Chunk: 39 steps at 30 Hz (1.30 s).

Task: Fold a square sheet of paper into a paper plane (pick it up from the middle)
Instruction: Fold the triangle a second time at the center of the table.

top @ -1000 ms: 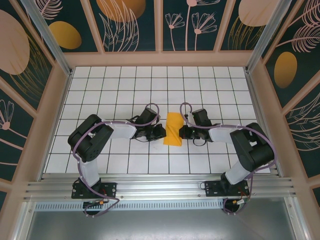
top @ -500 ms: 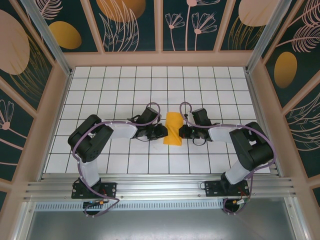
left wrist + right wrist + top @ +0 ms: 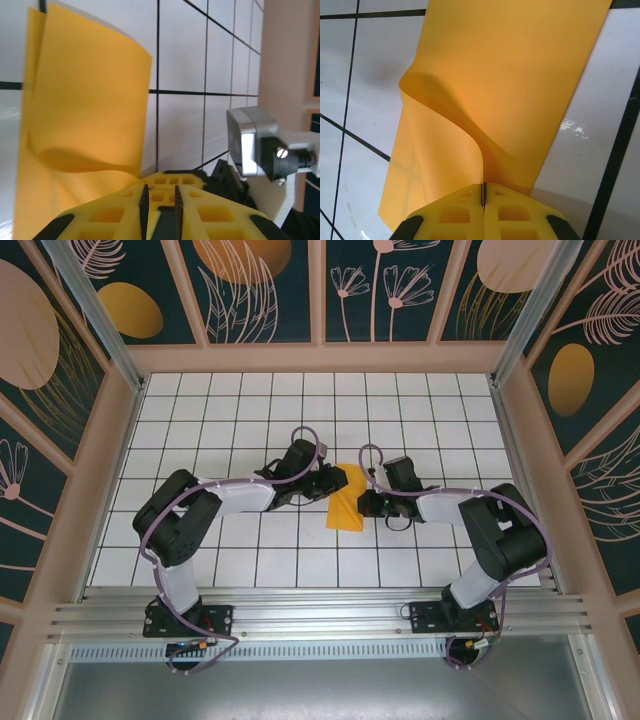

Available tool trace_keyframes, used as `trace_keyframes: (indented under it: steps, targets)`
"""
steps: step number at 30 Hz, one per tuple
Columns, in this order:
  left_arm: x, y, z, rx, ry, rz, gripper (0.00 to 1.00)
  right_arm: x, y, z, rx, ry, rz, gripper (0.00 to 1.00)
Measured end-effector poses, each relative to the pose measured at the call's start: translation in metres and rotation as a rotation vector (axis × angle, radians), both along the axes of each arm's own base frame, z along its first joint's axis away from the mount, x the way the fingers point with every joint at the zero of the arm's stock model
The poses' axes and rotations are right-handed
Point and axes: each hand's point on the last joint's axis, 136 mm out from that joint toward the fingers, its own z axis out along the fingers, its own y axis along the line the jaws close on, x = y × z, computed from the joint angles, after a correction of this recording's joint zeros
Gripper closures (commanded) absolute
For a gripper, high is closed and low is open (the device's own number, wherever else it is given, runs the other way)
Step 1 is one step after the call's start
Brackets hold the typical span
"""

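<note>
The orange-yellow sheet of paper (image 3: 345,510) lies mid-table, folded to a strip about one tile wide. My right gripper (image 3: 366,503) is at the strip's right edge, shut on a curled-up layer of the sheet of paper (image 3: 510,75). In the right wrist view the right gripper (image 3: 483,189) has its pads pressed together on that edge. My left gripper (image 3: 333,481) is at the strip's far left corner. In the left wrist view the left gripper (image 3: 160,189) is open by a narrow gap with nothing in it, and the sheet of paper (image 3: 85,100) bulges upward just beyond it.
White grid tiles (image 3: 300,420) cover the table, with free room on all sides of the paper. Wooden walls (image 3: 515,420) with dark patterned panels close in the workspace. The right arm's wrist camera (image 3: 250,145) shows close by in the left wrist view.
My left gripper has moved from the paper's left side toward its far end and closer to it. The right gripper has stayed shut on the paper's right edge.
</note>
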Motion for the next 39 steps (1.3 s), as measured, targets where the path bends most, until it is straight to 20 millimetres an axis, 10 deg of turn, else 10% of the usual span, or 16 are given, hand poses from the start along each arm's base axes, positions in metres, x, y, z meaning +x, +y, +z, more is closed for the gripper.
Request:
trace_keyframes:
  steps: [31,39]
  targets:
    - [-0.002,-0.008,-0.055,-0.021,0.135,0.020,0.77,0.001,0.001,0.001,0.001,-0.004,0.002,0.95]
    - [-0.003,-0.007,-0.058,-0.024,0.120,0.021,0.77,0.004,0.000,0.003,-0.006,0.018,-0.016,0.74]
